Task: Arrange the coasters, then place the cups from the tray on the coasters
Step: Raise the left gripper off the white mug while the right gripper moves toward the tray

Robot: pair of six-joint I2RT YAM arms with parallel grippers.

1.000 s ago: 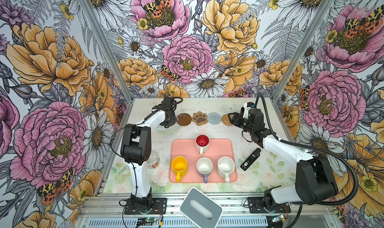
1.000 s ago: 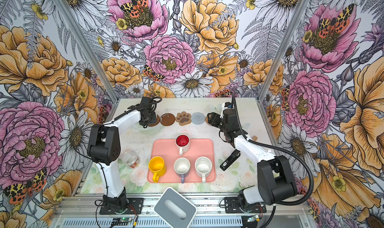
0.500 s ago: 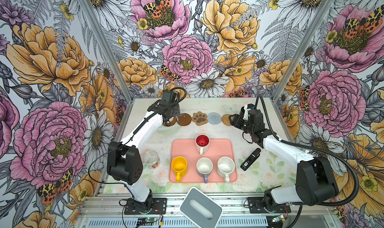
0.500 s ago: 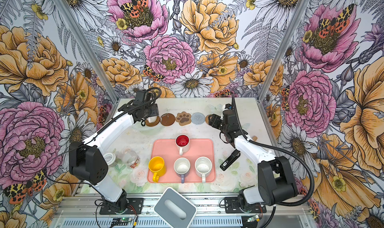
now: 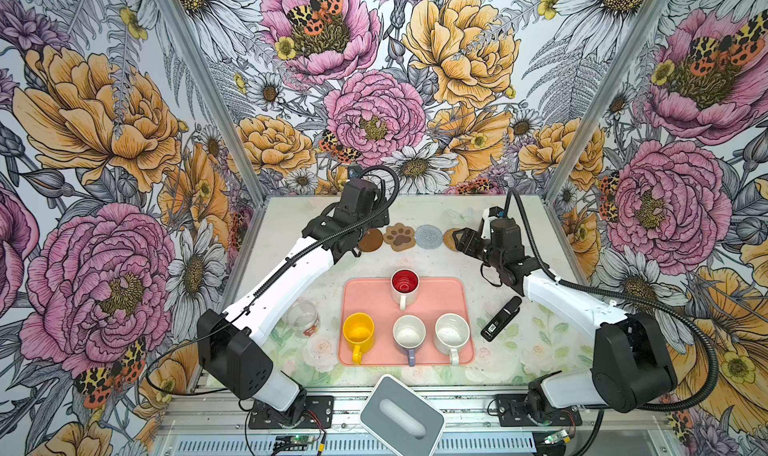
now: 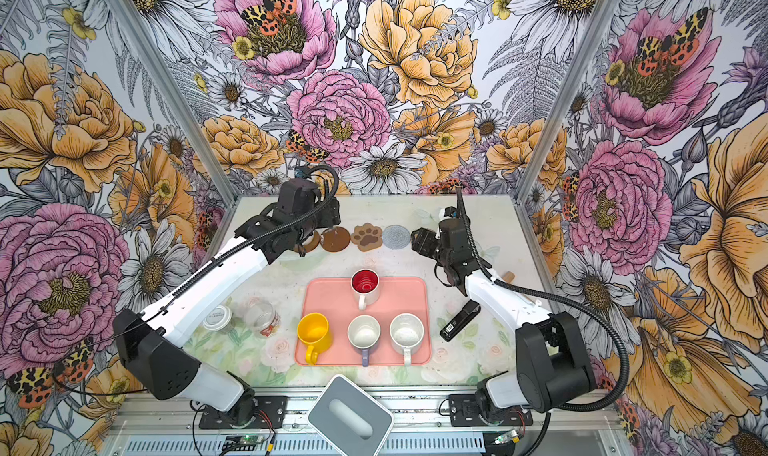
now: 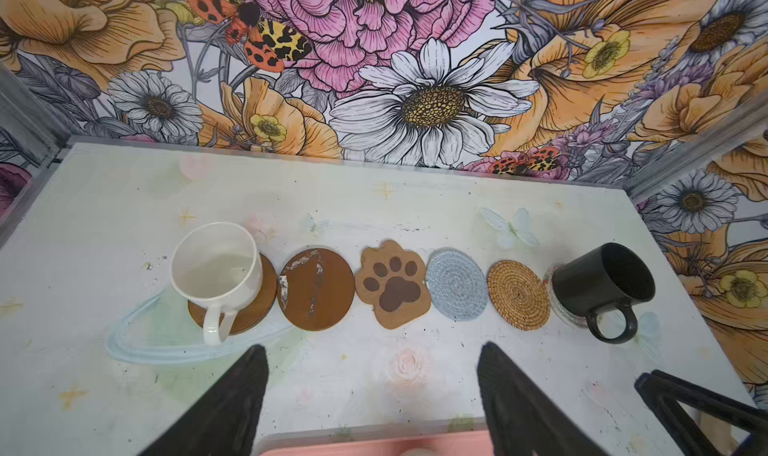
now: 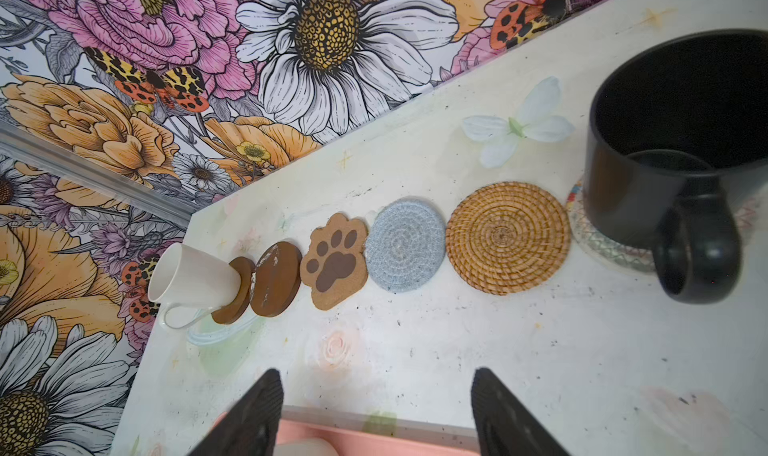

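Observation:
Several coasters lie in a row along the back of the table. The cream-white cup stands on the end brown disc. Then come a second brown disc, the paw print, the grey-blue woven round and the rattan round. The black cup stands on the multicoloured woven coaster. The pink tray holds the red-inside, yellow, lavender and speckled cups. My left gripper and right gripper hover open and empty between row and tray.
A clear jar lies left of the tray, with its white lid beside it. A black stapler-like device lies right of the tray. A grey-white box with an oval slot sits at the front edge.
My left gripper has opened wider and drawn up and back from the cream-white cup, which stays on the brown disc. The right arm has barely moved.

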